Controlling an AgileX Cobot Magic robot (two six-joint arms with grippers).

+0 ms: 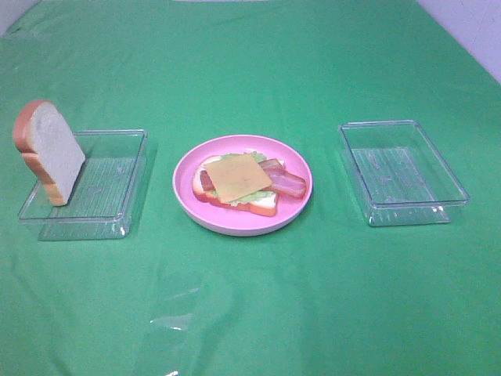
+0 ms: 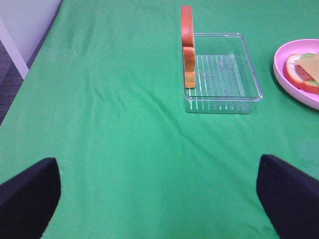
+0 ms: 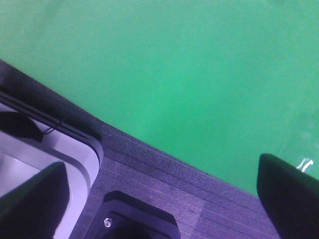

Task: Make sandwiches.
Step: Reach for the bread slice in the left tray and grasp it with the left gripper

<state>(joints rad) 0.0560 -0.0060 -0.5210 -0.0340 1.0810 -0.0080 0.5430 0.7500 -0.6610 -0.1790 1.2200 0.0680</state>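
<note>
A partly stacked sandwich [image 1: 239, 182] lies on a round pink plate [image 1: 243, 222] at the table's middle: a bread slice with lettuce, bacon and a yellow cheese slice on top. It also shows in the left wrist view [image 2: 305, 72]. A second bread slice [image 1: 48, 151] stands upright, leaning against the left wall of the left clear tray [image 1: 86, 185]; it shows edge-on in the left wrist view [image 2: 188, 46]. My left gripper [image 2: 159, 199] is open and empty, well short of that tray. My right gripper [image 3: 159, 199] is open and empty over the table's edge. Neither gripper shows in the exterior view.
A clear tray [image 1: 401, 171] with nothing in it stands at the right. Green cloth [image 1: 250, 313] covers the table. The right wrist view shows the cloth's edge, dark floor and a grey-white base [image 3: 45, 154] beyond it.
</note>
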